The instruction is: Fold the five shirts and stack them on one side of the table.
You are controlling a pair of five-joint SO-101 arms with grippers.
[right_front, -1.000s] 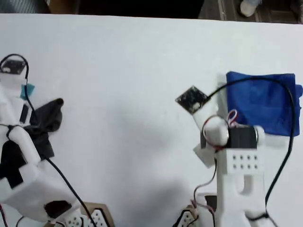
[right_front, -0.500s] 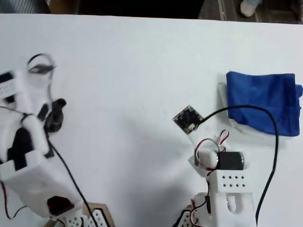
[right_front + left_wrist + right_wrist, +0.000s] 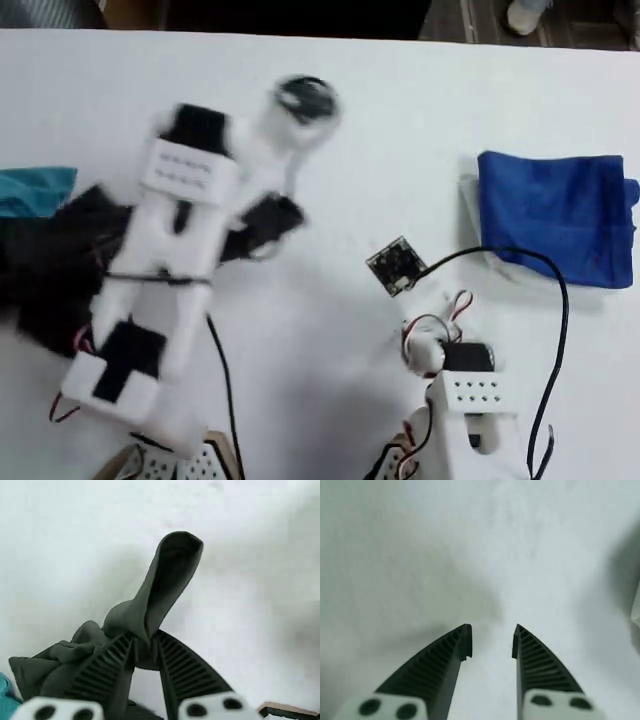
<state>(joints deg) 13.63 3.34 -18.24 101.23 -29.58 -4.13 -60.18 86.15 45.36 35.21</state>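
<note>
Left of centre, left pincer [image 3: 145,636] pinches dark shirt [image 3: 170,575]; right pincer [image 3: 492,627] gapes, seemingly empty, over white table [image 3: 420,540].

The right gripper [image 3: 492,630] hangs over the white tabletop [image 3: 470,540], its two black ribbed jaws standing apart, the white surface showing between them, a soft shadow alongside.

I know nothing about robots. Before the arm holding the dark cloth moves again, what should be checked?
1. Left gripper clamped on the crumpled dark grey shirt: ok.
2. Shirt spread flat for folding: not ok, bunched.
3. Right gripper open and empty: ok.
4. Bare white table in the middle: ok.
5. Folded blue shirt neat on the right arm's side: ok.
6. Teal cloth apart from the dark shirt: cannot tell.
</note>
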